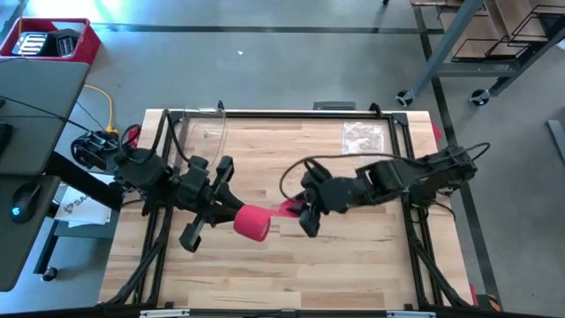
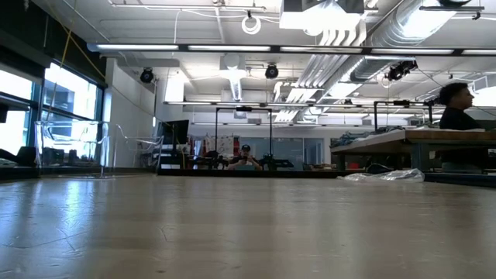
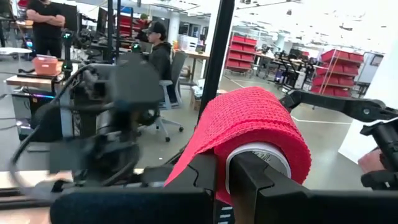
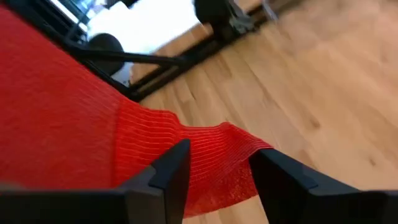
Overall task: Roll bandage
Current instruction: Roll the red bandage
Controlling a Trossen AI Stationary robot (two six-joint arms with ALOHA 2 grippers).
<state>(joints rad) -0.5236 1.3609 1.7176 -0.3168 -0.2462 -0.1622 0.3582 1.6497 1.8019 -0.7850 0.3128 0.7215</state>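
The low view shows neither arm; mid-table, the left gripper pinches the red bandage roll, and the right gripper, fingers parted, straddles its loose tail.

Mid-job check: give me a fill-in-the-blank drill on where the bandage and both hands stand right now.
1. The left hand is shut on the ____ of the bandage.
2. The bandage's colour is ____.
3. The loose tail of the bandage runs from the roll toward the ____ hand, whose fingers stand apart around it.
4. The crinkled clear plastic bag lies on the table on the ____ arm's side.

Missing words: roll; red; right; right
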